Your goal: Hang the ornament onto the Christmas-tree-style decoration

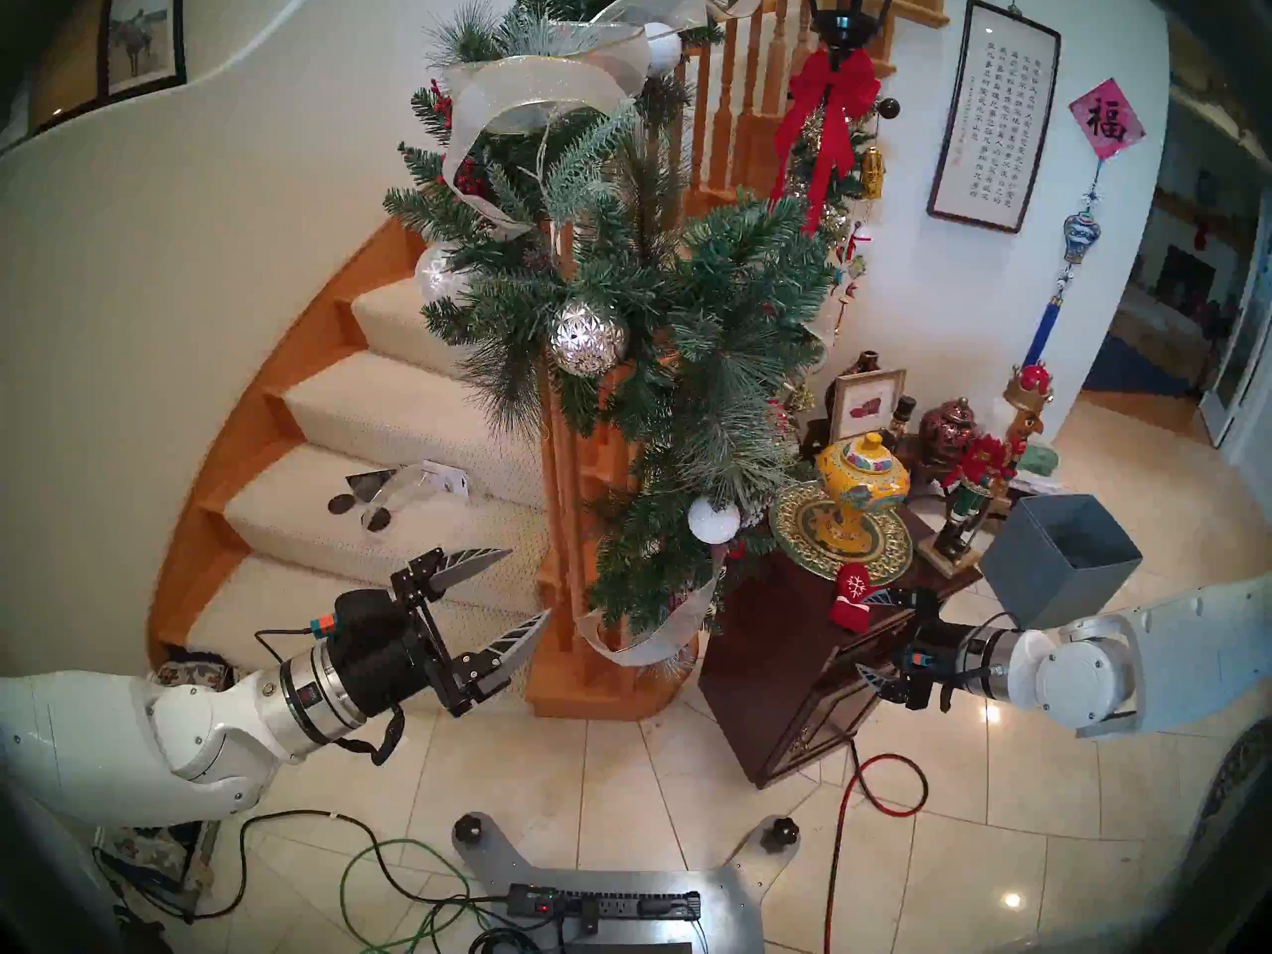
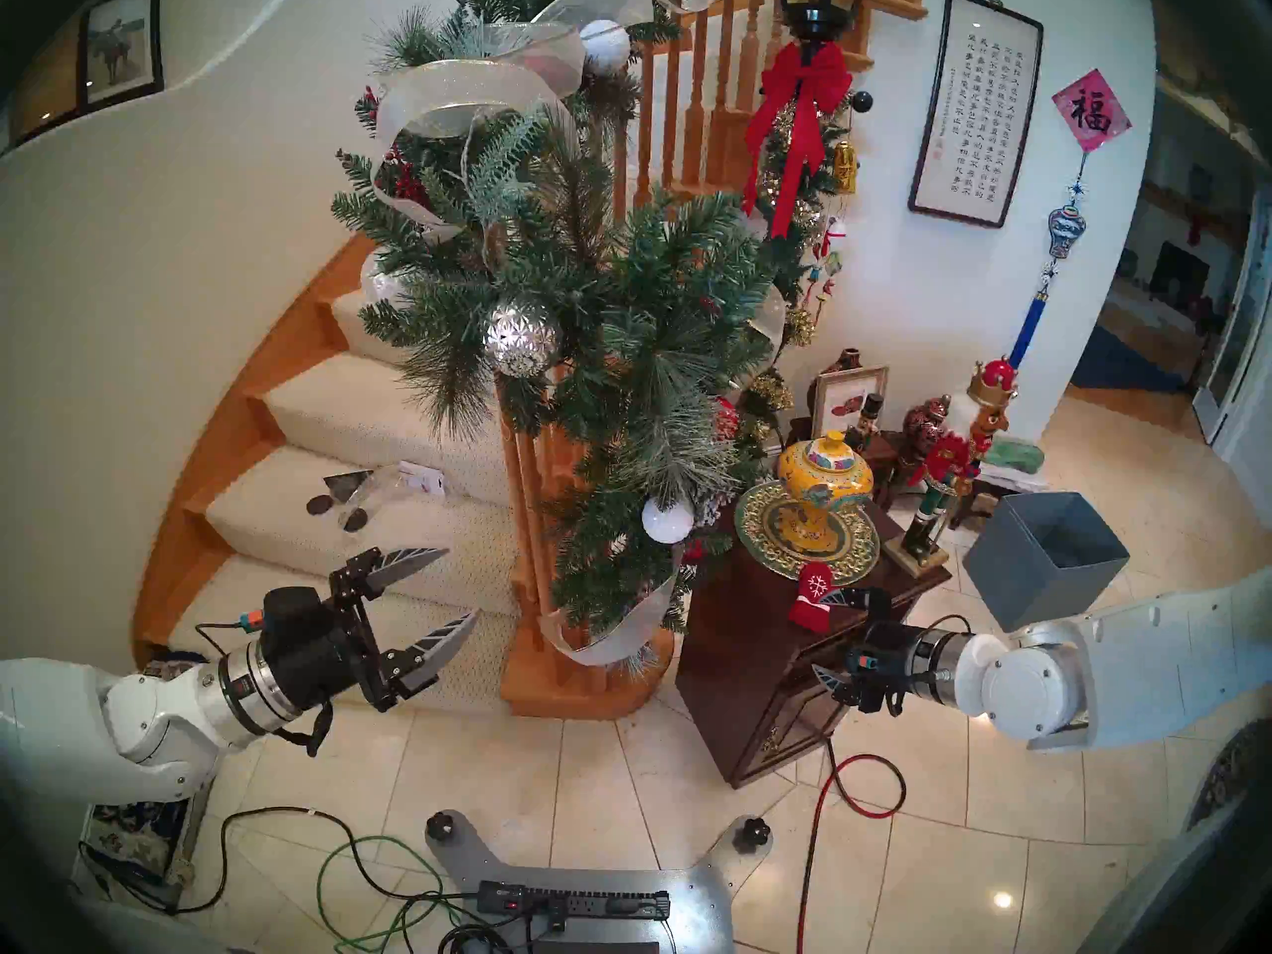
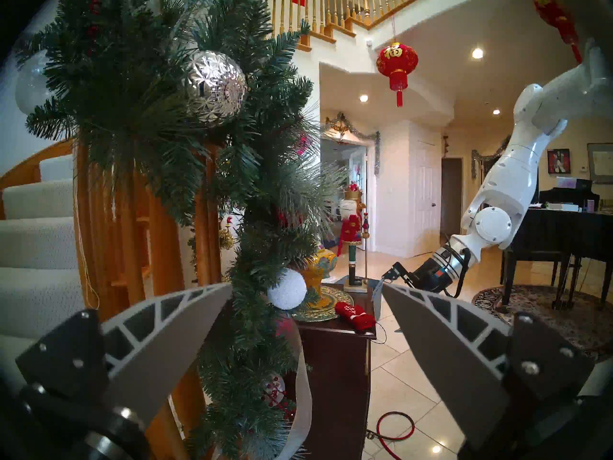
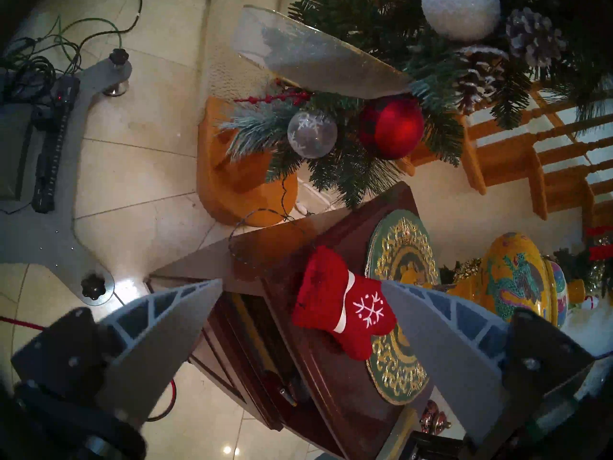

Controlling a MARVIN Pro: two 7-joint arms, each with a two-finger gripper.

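Observation:
The ornament (image 1: 852,596) (image 4: 345,306), a small red mitten with a white snowflake, lies on a dark wooden cabinet (image 1: 771,629), partly over a green-gold plate (image 4: 398,376). Its thin string loop trails toward the cabinet's corner. My right gripper (image 1: 864,632) (image 4: 302,280) hovers open at the cabinet's front edge. The mitten shows between its fingers, close to one of them. The bushy green garland (image 1: 688,326) (image 3: 159,117) with silver and white balls drapes down the stair post. My left gripper (image 1: 530,582) (image 3: 306,285) stands open and empty just left of the garland's lower part.
A yellow lidded jar (image 1: 860,481), nutcracker figures (image 1: 977,484) and a grey open box (image 1: 1060,560) crowd the cabinet's far side. The wooden newel post (image 1: 571,656) and carpeted stairs (image 1: 385,512) lie left. Cables (image 1: 385,891) and my base plate (image 1: 619,870) are on the tile floor.

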